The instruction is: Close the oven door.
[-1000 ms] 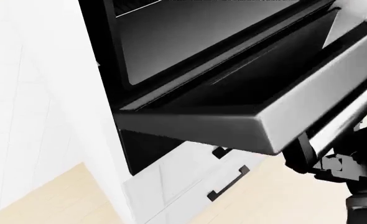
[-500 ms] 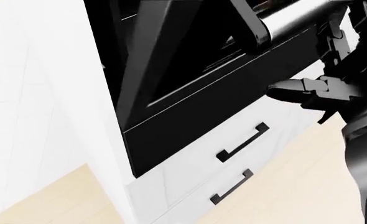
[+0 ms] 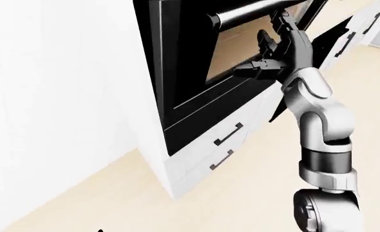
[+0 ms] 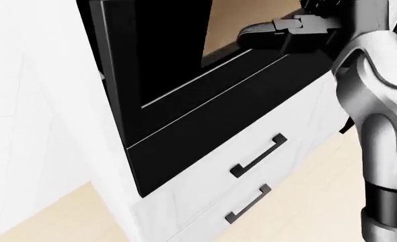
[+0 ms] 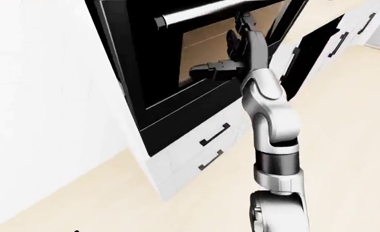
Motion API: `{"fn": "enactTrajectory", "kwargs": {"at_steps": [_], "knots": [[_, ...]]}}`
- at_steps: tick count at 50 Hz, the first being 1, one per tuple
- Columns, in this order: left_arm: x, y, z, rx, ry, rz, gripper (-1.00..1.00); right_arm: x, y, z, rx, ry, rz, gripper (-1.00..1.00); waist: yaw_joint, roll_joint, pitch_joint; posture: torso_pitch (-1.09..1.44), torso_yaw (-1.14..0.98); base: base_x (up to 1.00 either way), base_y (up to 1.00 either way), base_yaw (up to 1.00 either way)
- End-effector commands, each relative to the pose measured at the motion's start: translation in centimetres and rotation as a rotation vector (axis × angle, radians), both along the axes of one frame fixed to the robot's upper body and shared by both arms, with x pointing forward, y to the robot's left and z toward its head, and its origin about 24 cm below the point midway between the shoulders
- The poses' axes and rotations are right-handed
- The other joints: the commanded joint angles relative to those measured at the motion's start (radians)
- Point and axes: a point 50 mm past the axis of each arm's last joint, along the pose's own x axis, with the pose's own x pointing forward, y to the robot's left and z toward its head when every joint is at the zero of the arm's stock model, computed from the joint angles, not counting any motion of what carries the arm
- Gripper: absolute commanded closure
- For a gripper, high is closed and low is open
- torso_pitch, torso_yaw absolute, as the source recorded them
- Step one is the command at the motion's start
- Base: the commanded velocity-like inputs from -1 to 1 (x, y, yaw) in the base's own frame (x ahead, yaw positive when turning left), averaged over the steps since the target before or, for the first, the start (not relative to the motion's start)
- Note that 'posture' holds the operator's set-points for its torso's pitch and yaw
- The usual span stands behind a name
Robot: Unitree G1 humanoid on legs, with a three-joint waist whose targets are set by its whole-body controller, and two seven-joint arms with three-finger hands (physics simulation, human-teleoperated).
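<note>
Up at the top of the left-eye view, my right hand (image 3: 277, 55) is raised against the oven door (image 3: 183, 63), its dark fingers (image 3: 265, 42) spread apart rather than pressed together, closing round nothing; one finger points left along the lower part of the door glass, and the others reach up toward the silver bar handle (image 3: 245, 13) that crosses the door's upper part; whether the fingertips touch the handle I cannot tell. The door itself stands nearly upright in its black frame, a tan reflection showing in its window; it fills the upper middle of each view, set into a tall white cabinet (image 3: 80, 87) whose side runs down the left. Below the door sit two white drawers (image 4: 252, 171), each with a black bar pull, the upper pull (image 4: 259, 155) and the lower pull (image 4: 248, 203) lying one beneath the other. My silver forearm (image 3: 319, 121) rises from the bottom right of the left-eye view, bending at the wrist toward the door. Pale wooden floor (image 3: 241, 193) spreads beneath; more white cupboards with dark handles (image 5: 339, 44) show at the upper right of the right-eye view. My left hand shows in none of the views.
</note>
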Motion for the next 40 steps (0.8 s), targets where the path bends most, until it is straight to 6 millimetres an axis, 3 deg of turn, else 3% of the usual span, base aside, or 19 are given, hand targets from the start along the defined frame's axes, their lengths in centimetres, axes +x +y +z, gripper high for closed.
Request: {"fn": "enactTrajectory", "kwargs": {"at_steps": [1,24,40], "knots": [[0.5,0.6,0.5,0.030,-0.038,0.000,-1.00,-0.8,0.6,3.9,-0.028,-0.183,0.028,-1.00,0.000,-0.001,-0.028,0.00,0.00,0.00,0.00,0.00],[0.4,0.6,0.5,0.027,-0.037,0.003,-1.00,4.4,7.2,3.9,-0.252,-0.044,0.153,-1.00,-0.007,0.013,-0.026,0.00,0.00,0.00,0.00,0.00],[0.6,0.7,0.5,0.025,-0.036,0.001,-1.00,6.3,11.0,3.0,-0.373,-0.005,0.211,-1.00,-0.019,0.031,-0.035,0.00,0.00,0.00,0.00,0.00]]}}
